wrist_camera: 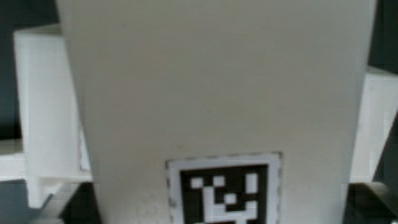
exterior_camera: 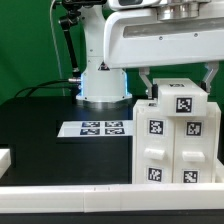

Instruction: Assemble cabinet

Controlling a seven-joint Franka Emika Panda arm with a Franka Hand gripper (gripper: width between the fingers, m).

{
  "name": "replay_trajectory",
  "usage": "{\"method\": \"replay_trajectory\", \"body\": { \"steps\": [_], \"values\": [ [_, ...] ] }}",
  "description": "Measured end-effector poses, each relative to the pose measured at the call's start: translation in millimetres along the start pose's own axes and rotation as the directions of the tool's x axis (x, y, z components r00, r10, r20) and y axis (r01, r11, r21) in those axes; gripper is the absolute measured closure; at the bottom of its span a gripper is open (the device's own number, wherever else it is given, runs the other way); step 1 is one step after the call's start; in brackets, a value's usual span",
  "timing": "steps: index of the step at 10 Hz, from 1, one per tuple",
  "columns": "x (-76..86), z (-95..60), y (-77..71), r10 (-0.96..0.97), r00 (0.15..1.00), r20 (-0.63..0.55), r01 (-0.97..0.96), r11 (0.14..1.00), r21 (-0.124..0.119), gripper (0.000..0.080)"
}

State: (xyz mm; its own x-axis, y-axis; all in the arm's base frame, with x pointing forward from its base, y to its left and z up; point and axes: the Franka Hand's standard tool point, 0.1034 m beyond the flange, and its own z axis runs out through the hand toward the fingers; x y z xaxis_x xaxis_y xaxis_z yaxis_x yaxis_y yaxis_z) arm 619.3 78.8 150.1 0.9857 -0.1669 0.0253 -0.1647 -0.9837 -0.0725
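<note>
The white cabinet [exterior_camera: 172,150] stands upright at the exterior view's right, with tagged drawer blocks [exterior_camera: 157,130] on its front face. Its top panel [exterior_camera: 182,97] lies on top and carries more than one tag. My gripper [exterior_camera: 176,84] hangs straight over it, with one finger [exterior_camera: 143,82] against each side edge of the panel, so it is shut on the panel. In the wrist view the top panel [wrist_camera: 214,90] fills the picture, with a tag [wrist_camera: 226,190] near the edge and the cabinet shell [wrist_camera: 45,100] behind. The fingertips show at the lower corners there.
The marker board [exterior_camera: 100,128] lies on the black table before the robot base [exterior_camera: 100,85]. A white part [exterior_camera: 5,160] shows at the exterior view's left edge. A white rail [exterior_camera: 60,200] runs along the table's near side.
</note>
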Motion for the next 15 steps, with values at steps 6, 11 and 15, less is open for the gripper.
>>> {"method": "replay_trajectory", "body": {
  "steps": [6, 11, 15],
  "values": [
    [1.3, -0.8, 3.0, 0.373, 0.928, -0.003, -0.373, 0.928, -0.001, 0.0236],
    [1.8, -2.4, 0.3, 0.729, 0.685, -0.002, -0.729, 0.685, 0.004, 0.0236],
    [2.9, -2.6, 2.6, 0.910, 0.413, 0.021, -0.911, 0.413, 0.013, 0.0236]
  ]
}}
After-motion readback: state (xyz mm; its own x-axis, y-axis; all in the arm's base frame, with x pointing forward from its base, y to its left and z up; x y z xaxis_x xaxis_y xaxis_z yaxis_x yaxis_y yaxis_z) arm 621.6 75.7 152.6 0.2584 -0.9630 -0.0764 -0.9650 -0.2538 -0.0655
